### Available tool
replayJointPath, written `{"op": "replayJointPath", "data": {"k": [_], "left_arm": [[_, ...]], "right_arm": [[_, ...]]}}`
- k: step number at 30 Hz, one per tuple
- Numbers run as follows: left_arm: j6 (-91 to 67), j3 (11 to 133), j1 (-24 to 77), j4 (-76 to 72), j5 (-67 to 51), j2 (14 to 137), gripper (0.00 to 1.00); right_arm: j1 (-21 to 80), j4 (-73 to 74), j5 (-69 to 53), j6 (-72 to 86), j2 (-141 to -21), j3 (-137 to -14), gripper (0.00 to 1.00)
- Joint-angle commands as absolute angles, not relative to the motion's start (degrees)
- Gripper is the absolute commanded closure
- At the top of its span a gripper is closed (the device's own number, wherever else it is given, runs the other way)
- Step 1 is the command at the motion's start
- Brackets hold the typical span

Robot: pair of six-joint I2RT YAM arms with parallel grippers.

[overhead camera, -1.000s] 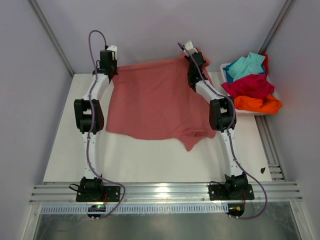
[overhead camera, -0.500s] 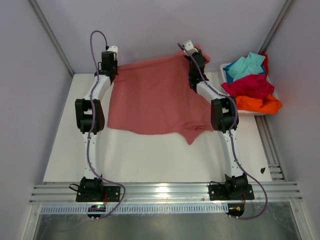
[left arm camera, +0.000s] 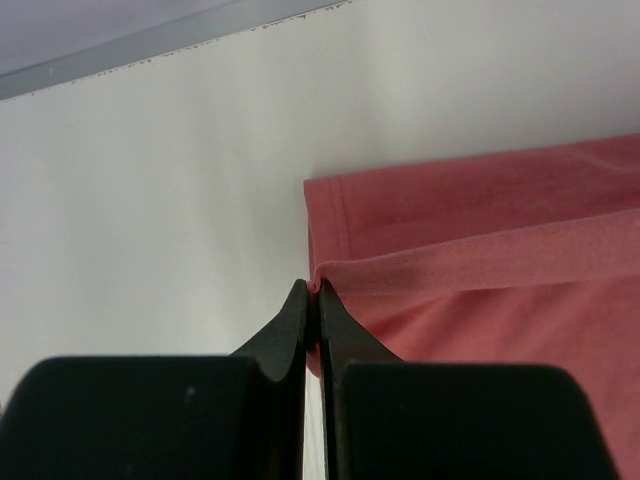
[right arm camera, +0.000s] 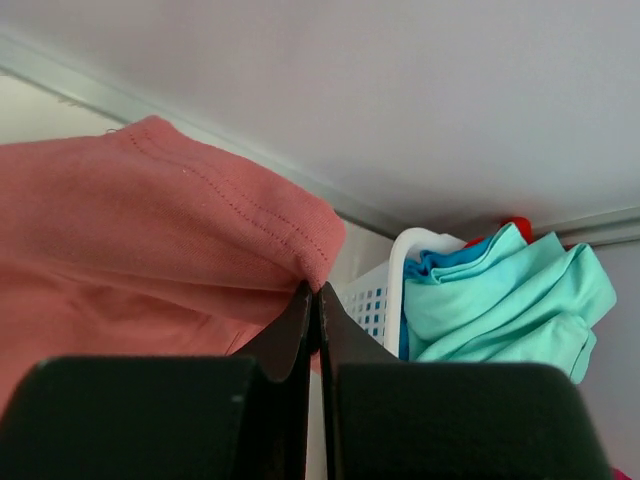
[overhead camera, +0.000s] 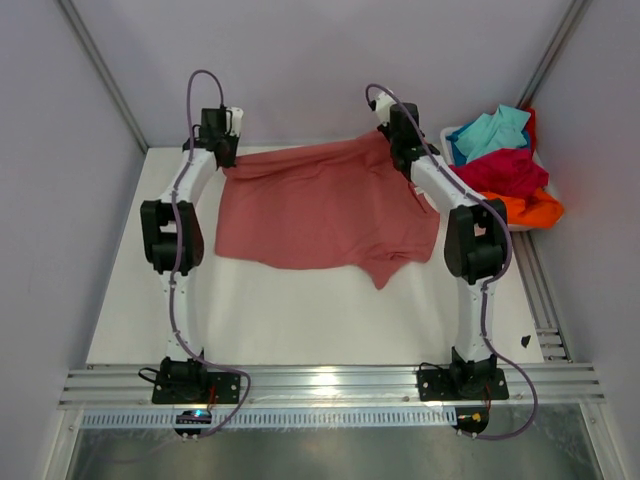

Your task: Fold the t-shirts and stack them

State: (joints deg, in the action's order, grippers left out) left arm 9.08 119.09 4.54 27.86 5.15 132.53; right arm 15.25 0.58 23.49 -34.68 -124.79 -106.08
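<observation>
The pink tee [overhead camera: 320, 210] lies spread over the far half of the table [overhead camera: 300, 320]. Its far edge is stretched between the two grippers, its near hem rests on the surface, and one sleeve pokes out toward 5 o'clock. The left gripper [left arm camera: 312, 292] is at about 10 o'clock from the cloth's middle, its black tips pressed together on the tee's far-left corner. In its wrist view the folded hem runs off toward 3 o'clock over the white tabletop. The right gripper [right arm camera: 313, 290], at about 1 o'clock, pinches the far-right corner in the same way, and the stitched hem drapes over its closed tips. Just beyond that corner, toward 3 o'clock, a white tub [overhead camera: 450, 133] sits at the table's far right edge. It is heaped with the other shirts: a turquoise tee [overhead camera: 495, 130] on the far side, a crimson tee [overhead camera: 500, 170] in the middle and an orange tee [overhead camera: 515, 208] nearest, spilling over the rim. Both arms reach from their bases at 6 o'clock up either side of the pink tee.
</observation>
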Motion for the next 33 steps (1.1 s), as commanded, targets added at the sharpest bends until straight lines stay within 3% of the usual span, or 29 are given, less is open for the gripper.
{"op": "replayJointPath", "data": {"k": [1,8,10,11,12,13,16,20,28,33], "left_arm": [[11.69,119.09,3.6,34.18,3.35,127.18,1.0],[14.06,125.5,3.6,44.46,-1.3,129.11,1.0],[15.55,128.74,3.6,48.32,-3.68,129.64,0.92],[17.38,130.33,3.6,52.69,-5.08,130.6,0.54],[17.4,131.56,3.6,54.47,-5.79,131.04,0.33],[18.88,132.53,3.6,56.23,-6.5,131.31,0.22],[22.14,132.63,3.6,61.33,-7.65,131.66,0.04],[22.68,130.78,3.52,62.49,-9.31,132.27,0.01],[16.7,136.67,3.6,58.19,-8.44,137.9,0.01],[13.63,135.01,3.6,52.31,-9.14,137.37,0.01]], "right_arm": [[14.5,20.51,17.07,-26.48,-117.69,-105.73,0.97],[14.68,38.74,7.57,-25.31,-118.04,-104.94,0.97],[14.68,43.92,2.4,-24.87,-118.3,-105.29,0.97],[14.68,49.51,-4.94,-27.05,-118.56,-106.08,0.88],[14.68,51.75,-5.01,-27.68,-118.39,-106.08,0.88],[14.59,54.81,-12.23,-28.56,-118.3,-106.0,0.64],[14.68,62.12,-20.01,-31.99,-117.6,-105.29,0.27],[14.68,61.53,-20.48,-32.43,-118.12,-106.69,0.16],[14.68,54.94,-13.11,-26.64,-128.92,-123.65,0.16],[14.68,44.6,-4.33,-25.58,-130.69,-123.59,0.16]]}}
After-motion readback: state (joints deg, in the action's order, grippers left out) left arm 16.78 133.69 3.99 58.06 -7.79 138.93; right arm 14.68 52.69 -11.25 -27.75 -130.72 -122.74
